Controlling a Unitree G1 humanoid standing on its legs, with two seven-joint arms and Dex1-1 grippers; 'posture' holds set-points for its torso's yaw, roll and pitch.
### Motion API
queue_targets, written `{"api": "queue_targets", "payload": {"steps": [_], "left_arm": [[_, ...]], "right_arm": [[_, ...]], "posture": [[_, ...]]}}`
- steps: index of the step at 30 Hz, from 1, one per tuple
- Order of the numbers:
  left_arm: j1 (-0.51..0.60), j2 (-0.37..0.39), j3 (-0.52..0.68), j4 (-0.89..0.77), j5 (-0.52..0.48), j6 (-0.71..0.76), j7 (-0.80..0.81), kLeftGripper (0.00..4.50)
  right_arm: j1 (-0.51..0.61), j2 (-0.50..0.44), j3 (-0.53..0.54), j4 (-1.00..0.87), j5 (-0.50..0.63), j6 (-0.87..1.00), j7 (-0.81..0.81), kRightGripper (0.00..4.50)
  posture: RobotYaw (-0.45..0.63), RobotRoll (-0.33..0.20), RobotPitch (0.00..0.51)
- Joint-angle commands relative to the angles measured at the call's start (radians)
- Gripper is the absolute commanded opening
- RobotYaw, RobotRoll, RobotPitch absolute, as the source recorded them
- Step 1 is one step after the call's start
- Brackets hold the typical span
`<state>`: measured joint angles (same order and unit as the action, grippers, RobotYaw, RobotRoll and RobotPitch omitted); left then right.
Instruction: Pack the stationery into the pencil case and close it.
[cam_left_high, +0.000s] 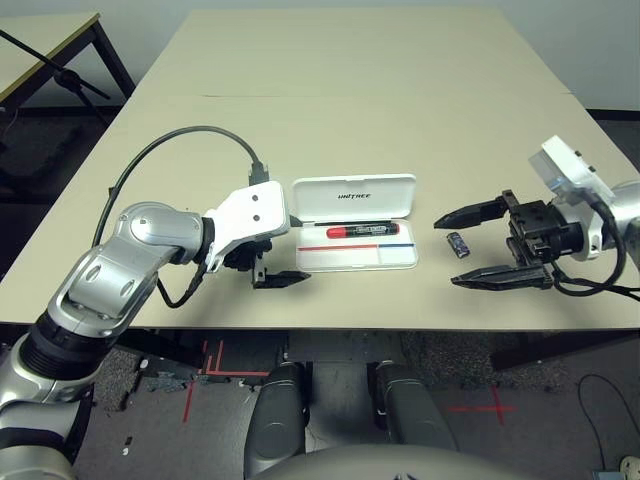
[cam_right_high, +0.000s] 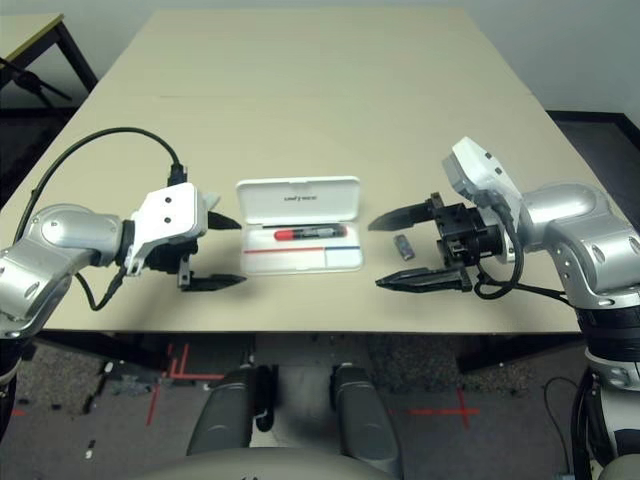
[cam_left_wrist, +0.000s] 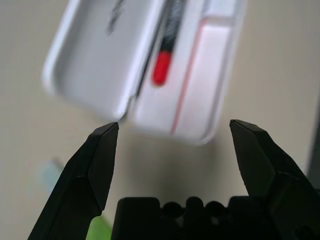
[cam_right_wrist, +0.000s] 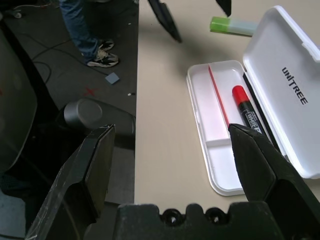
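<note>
Case (cam_left_high: 340, 259), open, marker (cam_left_high: 362, 230) inside.
Eraser (cam_left_high: 458, 245) at its three o'clock, highlighter (cam_right_wrist: 232, 26) at nine, on counter (cam_left_high: 360, 80); left tool (cam_left_high: 303, 250), right tool (cam_left_high: 445, 253): both released, empty.

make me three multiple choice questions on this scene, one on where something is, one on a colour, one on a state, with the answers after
1. Where is the red-capped marker with the black label?
A) on the bare table
B) inside the white hard-plastic case
C) in the right gripper

2. What colour is the solid end of the highlighter stick by the case?
A) orange
B) blue
C) green

3. How do the right gripper's two black fingers stand?
A) open
B) shut on each other
C) shut on the marker

Key:
1 B: the marker lies in the case's tray, alongside the hinge.
2 C: the right wrist view shows a bright green end joined to a pale, whitish one.
3 A: the fingers stand wide apart, with the small dark eraser-sized piece on the table near them.
</note>
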<state>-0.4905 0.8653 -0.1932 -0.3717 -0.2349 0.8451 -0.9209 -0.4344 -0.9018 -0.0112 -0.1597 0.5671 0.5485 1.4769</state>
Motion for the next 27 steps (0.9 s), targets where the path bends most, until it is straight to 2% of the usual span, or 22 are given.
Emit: {"api": "queue_targets", "payload": {"steps": [1, 5, 11, 18, 27], "left_arm": [[-0.018, -0.037, 0.026, 0.002, 0.015, 0.175, 0.112, 4.50], [-0.047, -0.066, 0.031, 0.032, 0.048, 0.327, 0.235, 4.50], [-0.107, -0.119, 0.046, 0.116, 0.052, 0.441, 0.339, 4.50], [-0.172, -0.190, 0.049, 0.269, 0.047, 0.414, 0.396, 4.50], [-0.231, -0.247, -0.002, 0.507, 0.065, 0.320, 0.394, 4.50]], "right_arm": [[0.002, 0.005, 0.020, -0.006, -0.018, -0.017, -0.023, 4.48], [-0.009, 0.018, 0.037, 0.003, -0.031, -0.022, -0.039, 4.48], [-0.015, 0.021, 0.055, 0.015, -0.038, -0.037, -0.047, 4.48], [-0.012, 0.032, 0.070, 0.015, -0.052, -0.051, -0.060, 4.48], [0.005, 0.034, 0.081, 0.009, -0.066, -0.069, -0.073, 4.48]], "posture": [[0.04, 0.000, 0.139], [0.05, 0.000, 0.139], [0.05, 0.000, 0.136], [0.04, 0.000, 0.131], [0.02, 0.000, 0.135]]}}
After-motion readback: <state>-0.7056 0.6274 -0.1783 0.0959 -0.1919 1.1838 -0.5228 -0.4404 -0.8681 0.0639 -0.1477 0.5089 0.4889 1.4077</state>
